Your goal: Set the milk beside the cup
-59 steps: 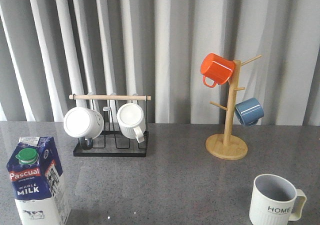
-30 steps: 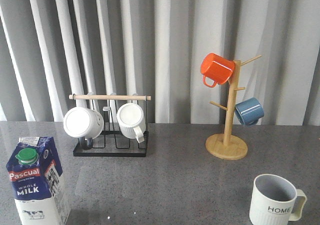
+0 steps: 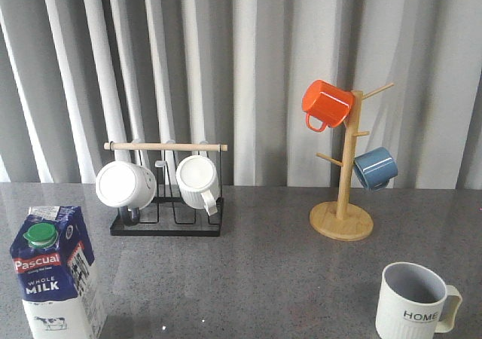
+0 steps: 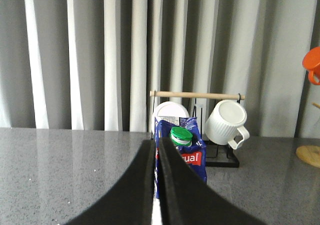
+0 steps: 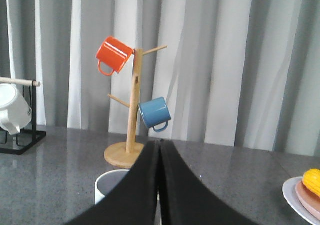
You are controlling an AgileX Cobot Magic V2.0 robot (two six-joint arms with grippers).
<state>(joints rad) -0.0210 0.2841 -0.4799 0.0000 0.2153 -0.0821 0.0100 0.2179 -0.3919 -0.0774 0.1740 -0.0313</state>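
Milk (image 3: 56, 273) front-left, cup (image 3: 413, 303) front-right, plate (image 5: 304, 200) only in right-wrist view

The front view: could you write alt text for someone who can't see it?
A Pascual whole milk carton stands near left on a grey table, far from the ribbed "HOME" mug near right. Behind, a black rack holds two white mugs, and a wooden mug tree holds an orange mug and a blue mug.

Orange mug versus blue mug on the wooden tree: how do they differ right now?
The orange mug hangs from the top peg on the tree's left; the blue mug hangs lower, on the right. The orange mug's handle points down-left; the blue mug's handle hangs underneath. Both look small, plain and tilted on the wooden mug tree.
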